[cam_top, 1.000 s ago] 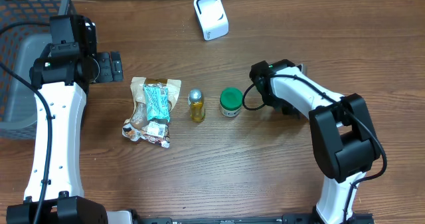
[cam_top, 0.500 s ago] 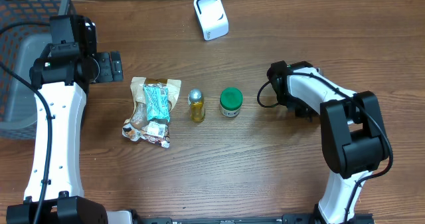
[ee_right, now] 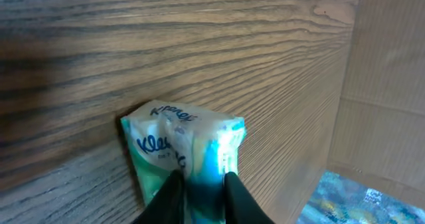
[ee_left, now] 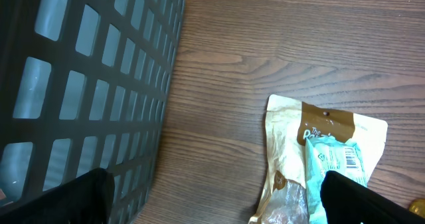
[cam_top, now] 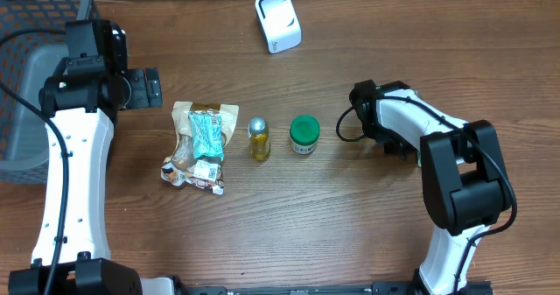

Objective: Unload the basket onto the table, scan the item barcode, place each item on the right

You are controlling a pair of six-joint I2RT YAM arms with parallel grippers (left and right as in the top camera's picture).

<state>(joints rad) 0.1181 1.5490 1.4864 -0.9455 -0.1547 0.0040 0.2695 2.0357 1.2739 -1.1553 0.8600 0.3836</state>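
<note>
White-and-green Kleenex pack (ee_right: 179,134) sat pinched in the right gripper (ee_right: 199,187); the scanner (cam_top: 278,21) lay between ten and eleven o'clock from it.

both arms share one build: white rounded shells on the long links, black housings at the joints. a thin black cable (cam_top: 26,98) loops off the left arm (cam_top: 74,155) toward nine o'clock. another curls at nine o'clock of the right arm (cam_top: 451,155). the left gripper (ee_left: 216,187) has matte black, rounded fingers (ee_left: 80,197). the right gripper (ee_right: 199,191) shows black, blurred ones.
</note>
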